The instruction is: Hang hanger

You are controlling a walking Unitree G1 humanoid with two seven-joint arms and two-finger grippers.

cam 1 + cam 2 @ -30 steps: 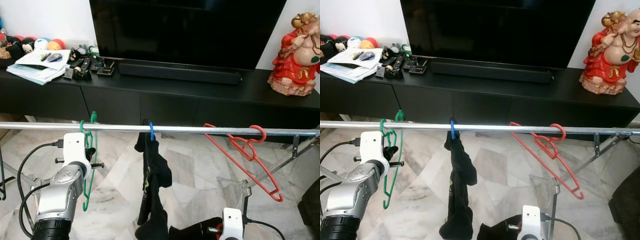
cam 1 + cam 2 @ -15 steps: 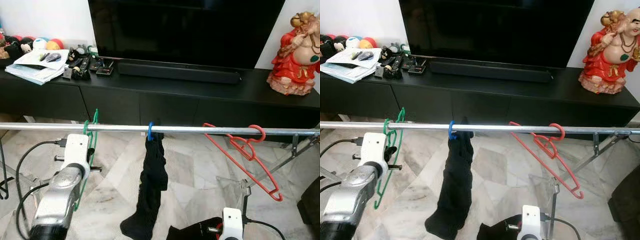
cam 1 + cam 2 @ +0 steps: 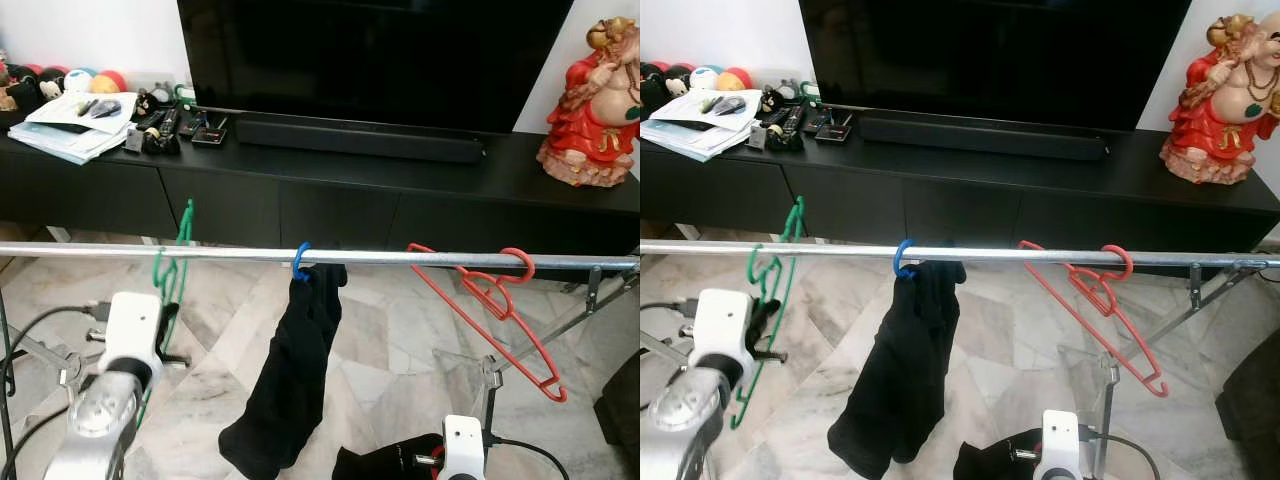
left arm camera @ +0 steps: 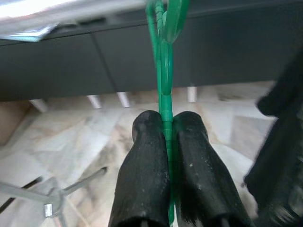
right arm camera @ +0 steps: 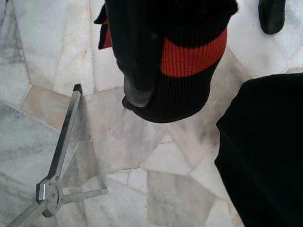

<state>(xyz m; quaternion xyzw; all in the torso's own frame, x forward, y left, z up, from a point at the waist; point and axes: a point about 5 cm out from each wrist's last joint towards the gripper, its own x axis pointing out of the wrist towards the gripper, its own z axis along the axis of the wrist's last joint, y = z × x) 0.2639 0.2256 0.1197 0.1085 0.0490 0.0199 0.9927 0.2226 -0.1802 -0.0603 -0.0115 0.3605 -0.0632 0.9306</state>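
Your left gripper (image 4: 165, 142) has its fingers (image 4: 144, 175) clamped tight on the green hanger (image 3: 172, 275), whose hook sits over the metal rail (image 3: 400, 258) near the rail's left end. Further along, a blue hanger hook (image 3: 299, 262) carries a black garment (image 3: 290, 380) around the rail's middle, and a red hanger (image 3: 490, 310) hangs tilted toward the right end. Your right gripper (image 5: 142, 90) is low over the marble floor (image 5: 142, 146), pinching a black cloth with a red band (image 5: 189, 61).
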